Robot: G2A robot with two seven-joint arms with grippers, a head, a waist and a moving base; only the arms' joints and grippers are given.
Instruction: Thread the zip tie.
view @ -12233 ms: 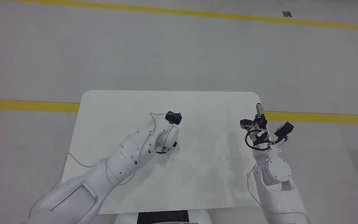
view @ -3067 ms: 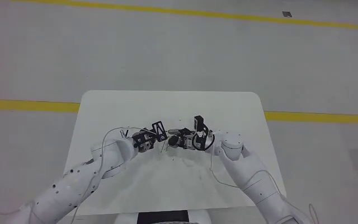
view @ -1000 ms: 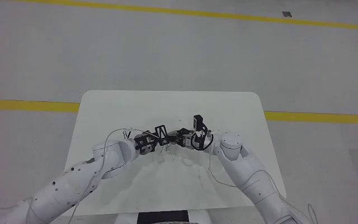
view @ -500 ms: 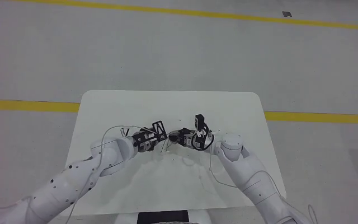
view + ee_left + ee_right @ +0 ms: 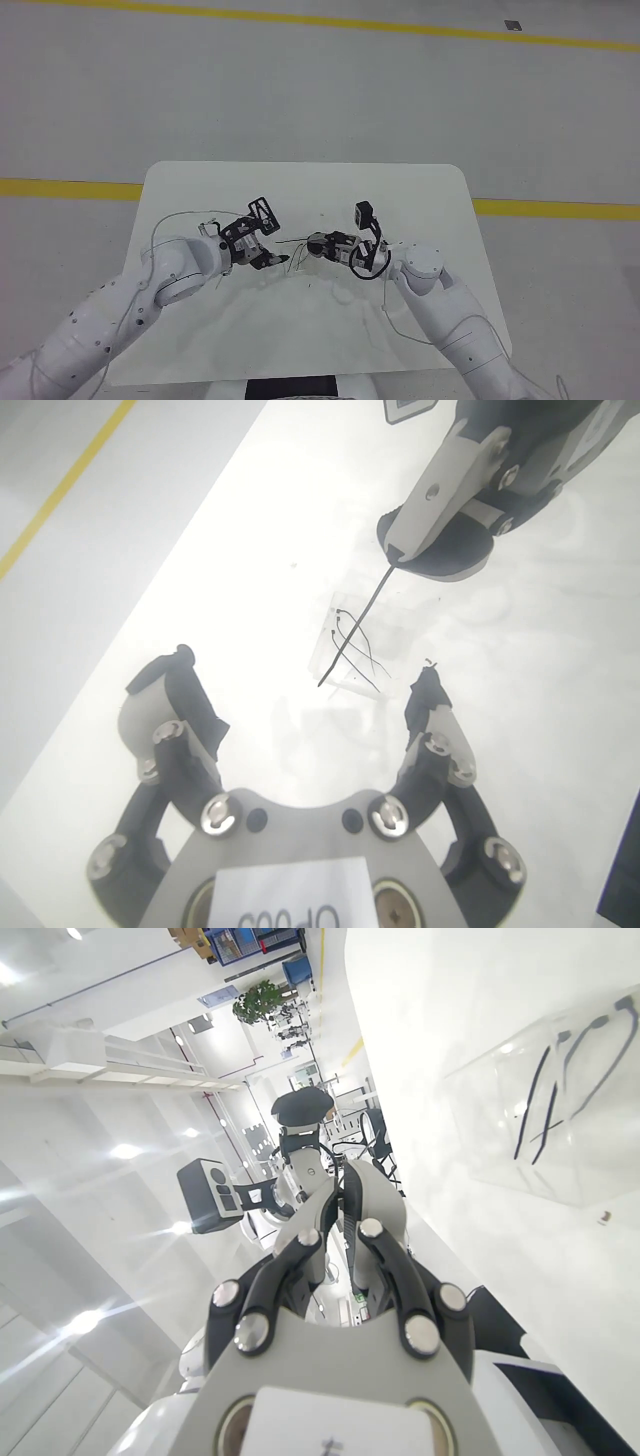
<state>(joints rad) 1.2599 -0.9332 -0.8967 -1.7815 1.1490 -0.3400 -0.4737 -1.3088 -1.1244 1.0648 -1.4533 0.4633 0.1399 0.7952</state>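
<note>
Two spread left fingers [image 5: 165,700] hung over the white surface [image 5: 500,700], their gap facing the free tip of the thin black plastic zip tie [image 5: 357,624]. Its long axis ran straight back to the right fingers [image 5: 435,520], which pinched its far end.

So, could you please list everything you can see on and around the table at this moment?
Held zip tie: one, black, sticking out of the right hand towards the left hand, above the sheet.
Loose zip ties: three as far as I can tell, black, at the sheet.
Clear sheet: one, transparent, standing on the table between the hands.
Table: one, white.
Floor stripes: two, yellow, on the grey floor beyond the table.
Left hand: one, open, empty, facing the sheet.
Right hand: one, shut on the held zip tie.
</note>
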